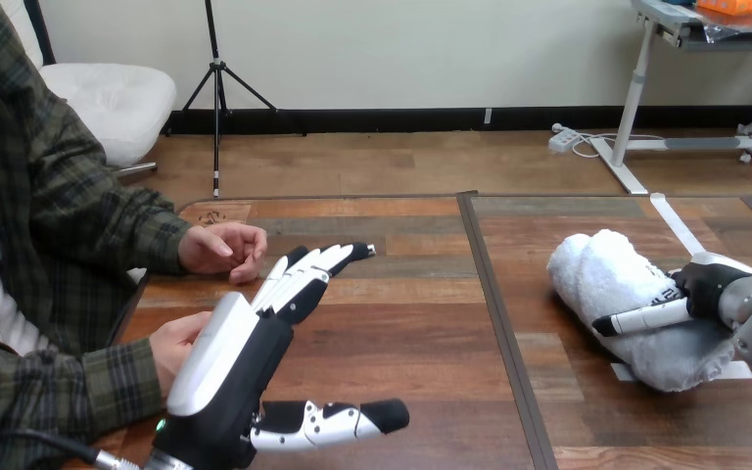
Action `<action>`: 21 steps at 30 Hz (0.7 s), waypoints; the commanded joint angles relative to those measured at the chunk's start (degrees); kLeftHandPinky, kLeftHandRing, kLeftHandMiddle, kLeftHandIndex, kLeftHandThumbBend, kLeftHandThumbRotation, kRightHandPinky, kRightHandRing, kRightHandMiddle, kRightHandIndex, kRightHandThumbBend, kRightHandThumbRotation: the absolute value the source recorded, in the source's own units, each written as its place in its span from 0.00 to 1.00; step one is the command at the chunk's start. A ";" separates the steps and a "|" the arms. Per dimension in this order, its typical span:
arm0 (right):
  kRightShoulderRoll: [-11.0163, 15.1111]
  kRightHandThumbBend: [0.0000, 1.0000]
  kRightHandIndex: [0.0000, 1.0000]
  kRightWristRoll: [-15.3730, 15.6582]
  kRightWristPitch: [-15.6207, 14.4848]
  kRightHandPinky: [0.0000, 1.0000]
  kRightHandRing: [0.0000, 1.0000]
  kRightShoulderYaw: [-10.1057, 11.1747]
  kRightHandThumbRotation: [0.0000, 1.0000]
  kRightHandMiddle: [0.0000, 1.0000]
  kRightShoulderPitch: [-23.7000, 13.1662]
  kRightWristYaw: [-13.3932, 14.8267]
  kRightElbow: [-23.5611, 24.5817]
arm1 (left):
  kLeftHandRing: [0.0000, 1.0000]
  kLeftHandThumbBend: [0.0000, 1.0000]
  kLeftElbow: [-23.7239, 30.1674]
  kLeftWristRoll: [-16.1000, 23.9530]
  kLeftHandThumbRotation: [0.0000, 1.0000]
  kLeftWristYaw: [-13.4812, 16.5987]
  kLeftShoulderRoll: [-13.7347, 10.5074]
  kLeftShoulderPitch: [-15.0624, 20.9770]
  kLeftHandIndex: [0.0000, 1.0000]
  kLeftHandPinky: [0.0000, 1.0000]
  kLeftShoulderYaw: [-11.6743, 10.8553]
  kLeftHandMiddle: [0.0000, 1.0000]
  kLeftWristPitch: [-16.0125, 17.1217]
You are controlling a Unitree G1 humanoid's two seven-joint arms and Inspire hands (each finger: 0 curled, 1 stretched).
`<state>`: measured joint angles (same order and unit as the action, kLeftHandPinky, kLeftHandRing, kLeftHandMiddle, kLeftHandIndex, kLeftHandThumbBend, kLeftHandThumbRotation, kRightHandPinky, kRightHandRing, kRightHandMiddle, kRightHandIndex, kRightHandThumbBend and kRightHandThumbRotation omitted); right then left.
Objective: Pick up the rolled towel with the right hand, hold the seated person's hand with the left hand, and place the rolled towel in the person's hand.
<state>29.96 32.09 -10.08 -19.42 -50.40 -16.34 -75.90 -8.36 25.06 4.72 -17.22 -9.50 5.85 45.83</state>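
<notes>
Looking across the desk (401, 333), I find the rolled towel (617, 284) lying on its side at the right, resting on the wood, with my right hand (710, 289) set against its near flank. I judge the towel light, soft and squashy. It will give under pressure and could unroll if taken by a loose edge, so I would close round the middle of the roll, across its girth, and squeeze enough to keep the layers together. Being plush, it should not slip.

That hand runs off the view's right edge, and I cannot tell whether it is closed on the towel or only leaning on it. My left hand (230, 362) is at the lower left, fingers (313, 264) straight and wide of the thumb, holding nothing. The person's lower hand (171, 343) shows just behind its back, and the overlap hides whether they touch. The person's upper hand (220, 250) rests loosely curled on the desk, near my fingertips but apart. The towel's far side and underside are hidden.
</notes>
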 commanded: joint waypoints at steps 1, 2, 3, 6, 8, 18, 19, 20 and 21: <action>-2.47 0.98 0.99 -0.86 1.05 0.78 0.93 0.57 0.54 0.93 -2.31 2.41 -0.79 | 0.92 1.00 3.54 -1.76 0.66 -0.63 -0.16 0.53 0.88 0.98 -0.05 0.90 0.34; -2.54 0.98 0.99 -0.93 1.07 0.78 0.93 0.56 0.54 0.93 -2.31 2.56 -0.84 | 0.92 1.00 3.64 -1.84 0.65 -0.72 -0.15 0.45 0.88 0.98 -0.06 0.90 0.35; -2.69 0.99 0.99 -1.03 1.22 0.78 0.93 0.63 0.54 0.93 -2.13 3.14 -0.99 | 0.92 1.00 3.81 -2.16 0.65 -0.97 -0.14 0.30 0.88 0.98 -0.02 0.90 0.30; -2.97 1.00 1.00 -1.32 1.76 0.78 0.92 0.82 0.53 0.93 -1.66 4.47 -1.37 | 0.92 1.00 4.00 -2.68 0.65 -1.51 -0.14 0.16 0.87 0.99 0.03 0.90 0.27; -3.09 1.00 1.00 -1.54 2.16 0.78 0.92 0.97 0.53 0.93 -1.40 5.16 -1.56 | 0.92 1.00 3.95 -2.80 0.64 -1.76 -0.16 0.20 0.87 0.99 0.04 0.90 0.36; -4.66 1.00 0.98 -1.32 2.50 0.83 0.90 0.40 0.50 0.92 0.09 10.84 -2.21 | 0.92 1.00 4.83 -2.61 0.65 -2.06 -0.03 -0.87 0.87 0.98 -0.26 0.90 0.31; -4.92 1.00 0.97 -1.30 2.10 0.84 0.90 0.38 0.50 0.92 0.08 11.54 -2.20 | 0.92 1.00 4.76 -2.69 0.65 -2.09 -0.04 -0.89 0.87 0.98 -0.27 0.90 0.43; -5.10 1.00 0.96 -1.29 1.84 0.85 0.90 0.36 0.49 0.91 0.08 12.03 -2.21 | 0.92 1.00 4.72 -2.74 0.65 -2.11 -0.04 -0.91 0.87 0.98 -0.28 0.90 0.50; -5.29 1.00 0.95 -0.90 1.82 0.85 0.90 0.06 0.48 0.91 0.37 13.35 -2.33 | 0.92 1.00 4.72 -2.61 0.65 -2.00 -0.02 -0.96 0.87 0.98 -0.33 0.90 0.57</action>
<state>27.36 30.46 -8.58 -18.93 -49.80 -7.17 -77.84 -6.34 23.01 2.50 -17.22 -11.52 5.92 45.82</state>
